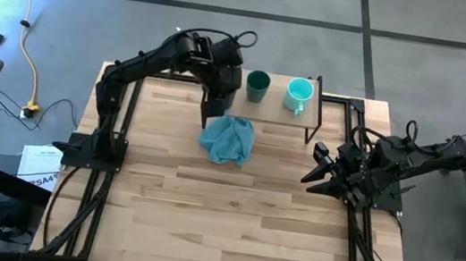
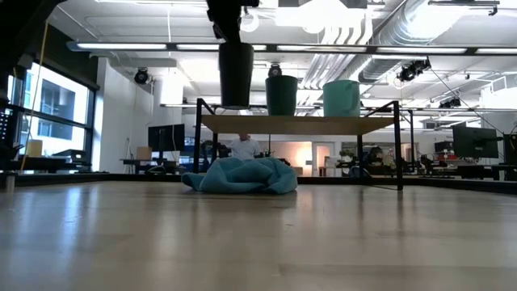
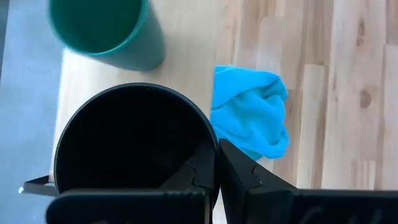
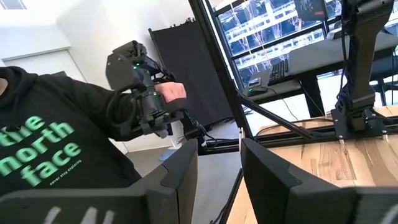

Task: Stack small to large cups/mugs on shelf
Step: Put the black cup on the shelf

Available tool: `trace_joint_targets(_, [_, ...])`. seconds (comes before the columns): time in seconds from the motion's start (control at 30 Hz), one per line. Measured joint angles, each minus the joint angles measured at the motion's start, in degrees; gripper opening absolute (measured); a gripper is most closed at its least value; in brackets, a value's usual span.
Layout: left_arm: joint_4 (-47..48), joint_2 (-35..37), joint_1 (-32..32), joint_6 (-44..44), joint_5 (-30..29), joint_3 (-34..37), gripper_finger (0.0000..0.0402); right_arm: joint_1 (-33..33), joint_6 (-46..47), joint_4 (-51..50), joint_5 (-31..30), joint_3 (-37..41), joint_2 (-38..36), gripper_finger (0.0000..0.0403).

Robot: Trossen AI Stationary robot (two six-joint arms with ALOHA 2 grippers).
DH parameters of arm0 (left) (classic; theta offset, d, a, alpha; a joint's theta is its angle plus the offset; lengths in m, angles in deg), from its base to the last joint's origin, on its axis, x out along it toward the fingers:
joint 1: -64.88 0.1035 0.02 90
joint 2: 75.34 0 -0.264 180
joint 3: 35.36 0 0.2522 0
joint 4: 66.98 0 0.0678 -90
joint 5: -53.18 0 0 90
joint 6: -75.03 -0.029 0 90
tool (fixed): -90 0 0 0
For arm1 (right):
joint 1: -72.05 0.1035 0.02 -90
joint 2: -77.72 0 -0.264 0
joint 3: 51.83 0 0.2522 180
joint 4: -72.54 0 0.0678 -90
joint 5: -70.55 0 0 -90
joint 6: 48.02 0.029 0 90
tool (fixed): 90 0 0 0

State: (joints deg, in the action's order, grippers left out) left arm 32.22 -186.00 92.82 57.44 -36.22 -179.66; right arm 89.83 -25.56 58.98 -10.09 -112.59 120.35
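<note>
1. Wooden tabletop (image 2: 258,242) is filling the foreground of the low view; a crumpled blue-teal cloth (image 2: 242,175) is lying on it, just in front of the shelf (image 2: 299,124).
2. The shelf is standing at the far edge of the table, its light top board resting on thin dark legs.
3. The left gripper (image 1: 217,101) is hanging over the left end of the shelf, above the cloth's far side. Its fingers are clenched on the rim of the black cup (image 2: 236,74), one finger inside the wall and one outside, as the left wrist view is showing.
4. The black cup is hanging upright, mouth up, its base just above the shelf board in the low view; contact with the board cannot be told.
5. The dark teal-green cup (image 1: 258,84) is standing upright on the shelf, just right of the black cup.
6. The light turquoise mug (image 1: 298,94) is standing upright on the shelf, right of the dark cup and apart from it, its handle pointing toward the table's near side.
7. The right gripper (image 1: 322,171) is waiting over the table's right edge, well apart from the shelf, its fingers released and holding nothing.
8. A person in a dark hooded top (image 4: 56,149) is showing in the right wrist view, gripping a dark control handle.
</note>
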Motion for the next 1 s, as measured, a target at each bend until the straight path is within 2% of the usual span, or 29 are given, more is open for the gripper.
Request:
trace_joint_targets(0.17, [-1.19,-0.02,2.52,-0.01,0.44,0.00,0.0000,0.00,0.00,0.00,0.00,0.00,0.00,0.0112])
trace_joint_targets(0.37, [-1.93,-0.02,5.15,0.07,3.56,0.00,0.0000,0.00,0.00,0.00,0.00,0.00,0.00,0.0112])
trace_joint_targets(1.0, [-3.17,-2.24,8.08,-0.19,5.56,0.11,0.0000,0.00,-0.27,0.04,-0.01,-0.02,-0.02,0.0112])
